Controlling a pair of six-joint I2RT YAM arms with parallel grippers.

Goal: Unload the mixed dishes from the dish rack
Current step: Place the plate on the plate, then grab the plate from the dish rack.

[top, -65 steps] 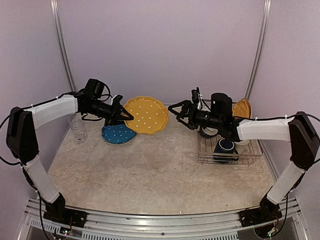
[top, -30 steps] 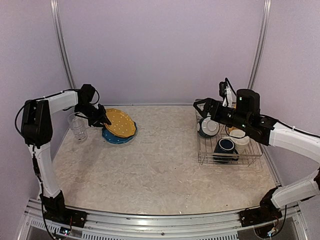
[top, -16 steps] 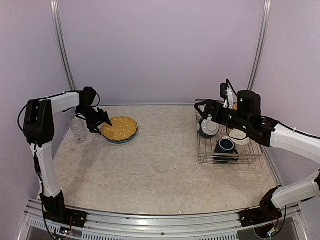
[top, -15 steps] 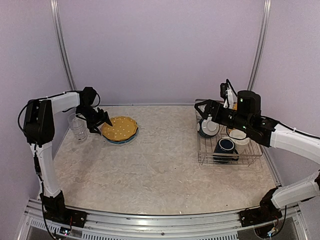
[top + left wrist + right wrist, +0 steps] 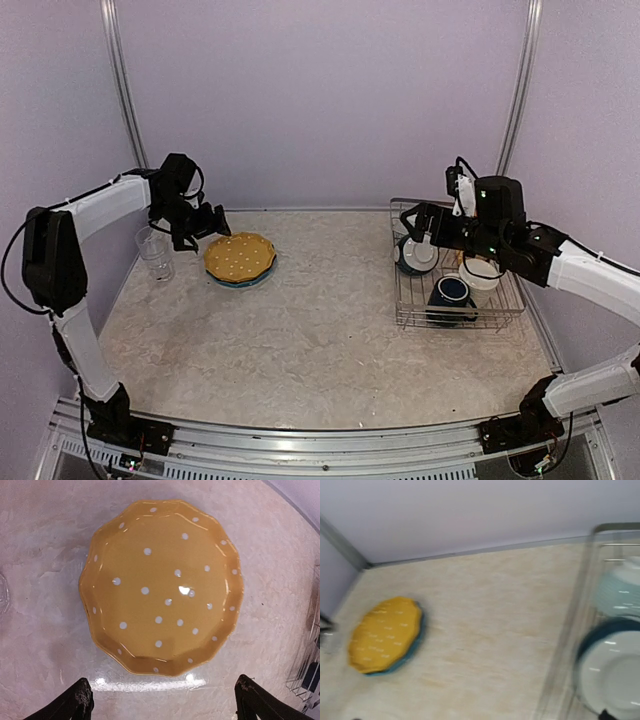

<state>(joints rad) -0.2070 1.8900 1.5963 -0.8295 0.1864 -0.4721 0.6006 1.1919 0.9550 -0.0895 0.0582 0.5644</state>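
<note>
Since a moment earlier, our left hand [image 5: 205, 222] had let go of the orange-yellow dotted plate [image 5: 240, 257] and lifted a little clear of its left rim. Its fingers [image 5: 80, 702] stood wide apart with nothing between them, and the whole plate lay beyond them in the wrist view. That plate now rested flat on top of the blue plate [image 5: 245, 284], near the clear glass tumbler [image 5: 155, 252] at the left side of the desk [image 5: 320, 340].

Our right hand [image 5: 412, 222] had edged slightly further over the dish rack [image 5: 455, 318]. It was spread open and empty, hovering just above the teal bowl [image 5: 415, 255], which stood on edge in the rack's left part.

We judged this plate delivered, so three dishes were out of the rack. The teal bowl, the dark blue mug [image 5: 450, 293] and the cream mug [image 5: 478, 278] beside it remained inside; whether anything else stood behind the right arm we could not tell. The task looked roughly half done, and the bowl seemed the likeliest next pick, given where the right hand hung.
</note>
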